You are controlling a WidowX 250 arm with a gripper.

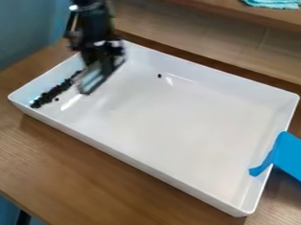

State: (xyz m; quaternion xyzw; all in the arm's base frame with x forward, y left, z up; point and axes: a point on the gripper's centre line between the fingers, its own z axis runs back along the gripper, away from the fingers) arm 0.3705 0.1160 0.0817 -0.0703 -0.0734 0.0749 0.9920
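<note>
The black gripper (pixel 94 78) hangs over the left part of a white rectangular tray (pixel 178 116), low and blurred. Just left of it, a line of small black pieces (pixel 52 93) lies along the tray's left side, with a few scattered close by. A single black piece (pixel 160 75) rests apart from them, toward the tray's back. Whether the gripper touches any pieces, I cannot tell.
A blue object (pixel 294 157) overlaps the tray's right wall, one end reaching inside. The tray stands on a wooden table (pixel 110 179). Behind it rises a wooden ledge (pixel 189 37) with a folded turquoise cloth (pixel 272 2) on top. A blue wall borders the left.
</note>
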